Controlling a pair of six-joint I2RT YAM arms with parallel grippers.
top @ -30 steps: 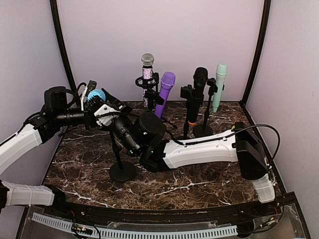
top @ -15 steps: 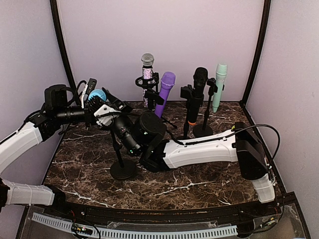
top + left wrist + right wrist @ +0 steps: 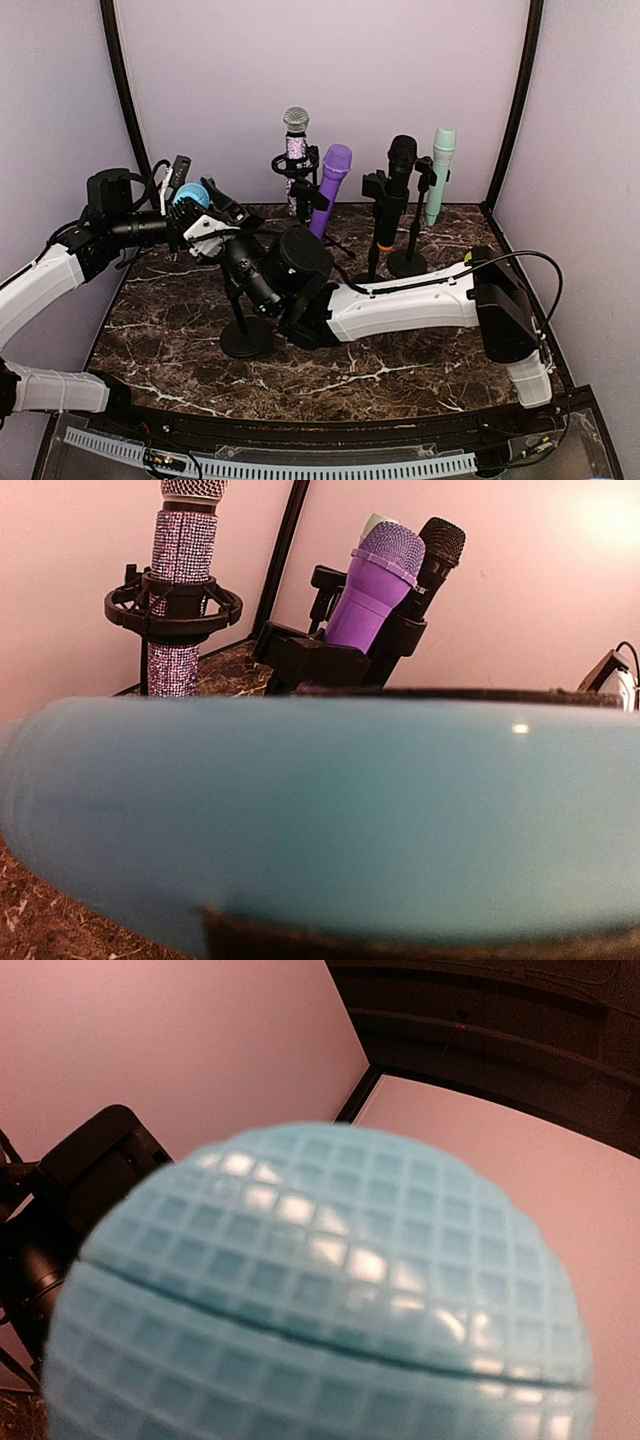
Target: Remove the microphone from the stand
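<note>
Pointing up and toward the far left corner of the counter (image 3: 420, 350), the blue microphone (image 3: 192, 194) lies on a slant. Its long axis runs from the grille head at the upper left down toward the right, where the body passes under the grippers. It hangs above the left part of the counter, over its stand (image 3: 246, 340), whose round base rests toward the near left. The post rises from that base and goes out of sight behind the right gripper (image 3: 232, 252), so the join between microphone and holder cannot be judged.

The left gripper (image 3: 205, 192) has its fingers narrowly closed on the blue microphone just below the head. In the left wrist view the blue body fills the frame crosswise, with a dark pad against it above and below. The right gripper reaches in from the right, high at the head end. Its wrist view is filled by the blue grille, its fingers do not show, and I cannot tell its state.

Count: five microphones, two arms. The other four microphones stand upright, heads up, in a row along the far edge:
- one glittered silver (image 3: 296, 140)
- one purple (image 3: 333, 175)
- one black (image 3: 398, 175)
- one pale green (image 3: 440, 170)
</note>
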